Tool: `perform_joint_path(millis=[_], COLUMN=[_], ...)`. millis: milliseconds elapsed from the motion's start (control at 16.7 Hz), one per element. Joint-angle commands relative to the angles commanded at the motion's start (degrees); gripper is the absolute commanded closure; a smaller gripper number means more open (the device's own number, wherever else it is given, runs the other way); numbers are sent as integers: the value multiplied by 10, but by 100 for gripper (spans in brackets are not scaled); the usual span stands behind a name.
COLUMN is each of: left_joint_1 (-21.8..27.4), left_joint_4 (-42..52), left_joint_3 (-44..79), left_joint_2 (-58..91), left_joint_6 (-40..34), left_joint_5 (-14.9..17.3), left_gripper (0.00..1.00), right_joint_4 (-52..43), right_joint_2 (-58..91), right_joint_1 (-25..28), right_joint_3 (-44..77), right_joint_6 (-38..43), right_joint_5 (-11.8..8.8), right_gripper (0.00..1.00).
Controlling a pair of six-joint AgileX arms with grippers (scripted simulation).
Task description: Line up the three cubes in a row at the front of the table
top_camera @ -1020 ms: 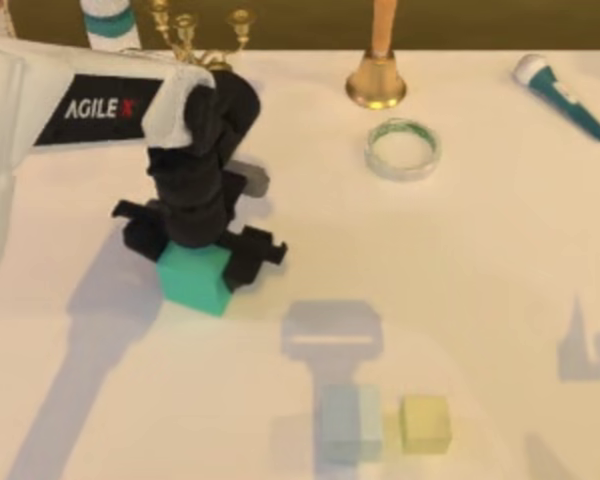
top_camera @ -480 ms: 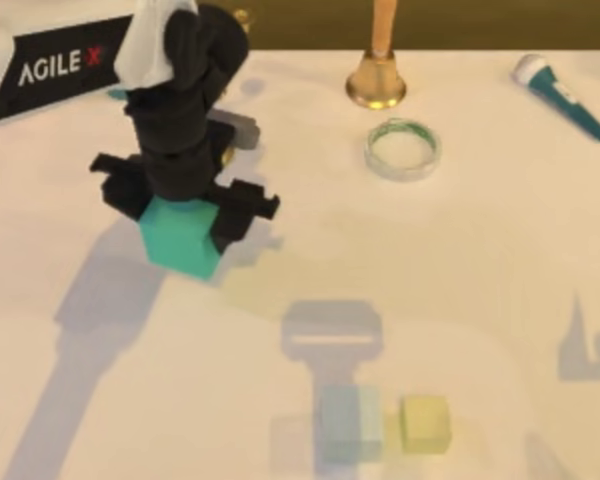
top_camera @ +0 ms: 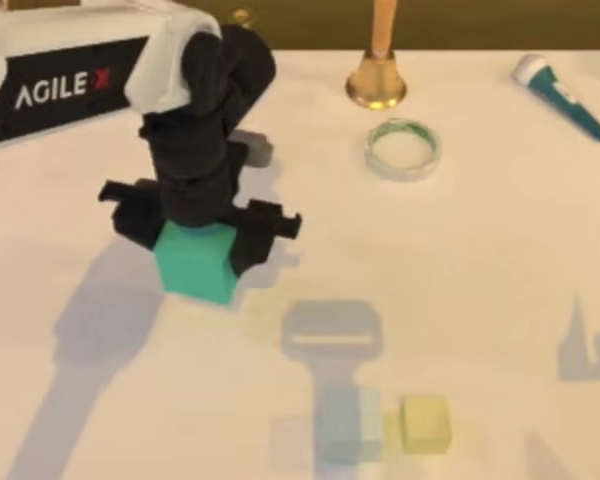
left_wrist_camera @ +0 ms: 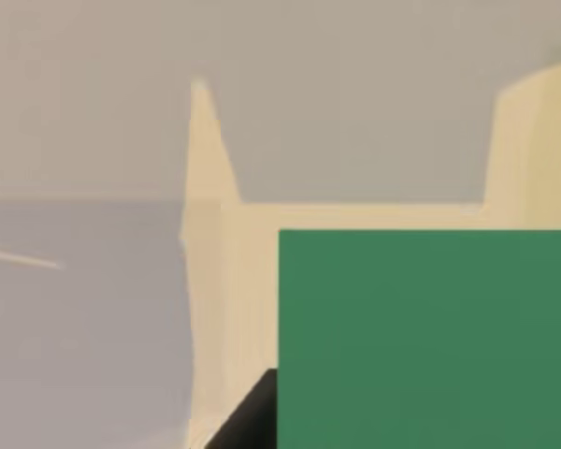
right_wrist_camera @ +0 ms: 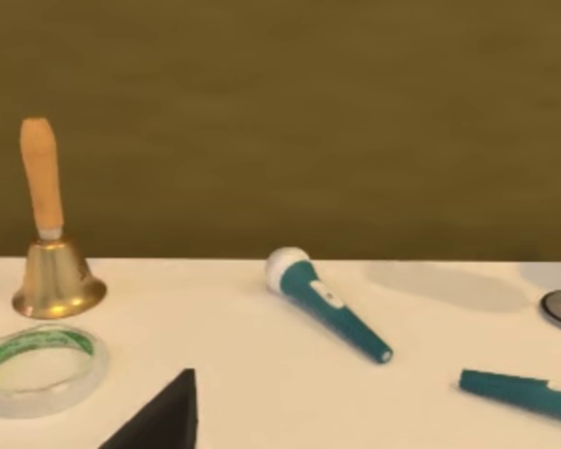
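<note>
My left gripper is shut on the large teal-green cube and holds it a little above the table, left of the middle. In the left wrist view the teal cube fills the lower right beside one dark finger. The pale light-blue cube and the small pale yellow cube sit side by side near the front edge, close but apart. My right arm is outside the top view. Of its gripper only one dark fingertip shows, set wide, with nothing beside it.
At the back stand a brass bell with a wooden handle, a clear tape ring and a teal-and-white microphone. A gold candelabra top peeks out behind the left arm. Arm shadows fall across the front.
The left gripper has carried the teal cube up and toward the back left, then back to the right and front. The two pale cubes have stayed put.
</note>
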State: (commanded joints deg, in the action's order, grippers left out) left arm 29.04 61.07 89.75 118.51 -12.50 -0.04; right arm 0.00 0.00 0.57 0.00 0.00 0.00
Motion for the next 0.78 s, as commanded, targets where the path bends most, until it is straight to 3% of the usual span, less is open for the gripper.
perform_joint_path(millis=[480,780], left_joint_1=[117,138], left_joint_4=[-30,-38], left_joint_3=[-196,-232], left_joint_2=[-161,-195], left_joint_6=[-268,-307], left_joint_5=[-2,-3], left_gripper=[100,100], right_joint_4=[0,0], right_joint_2=[0,0], right_joint_1=[0,0], right_joint_3=[0,0], right_joint_6=[0,0], right_joint_5=[0,0], right_gripper=[0,0])
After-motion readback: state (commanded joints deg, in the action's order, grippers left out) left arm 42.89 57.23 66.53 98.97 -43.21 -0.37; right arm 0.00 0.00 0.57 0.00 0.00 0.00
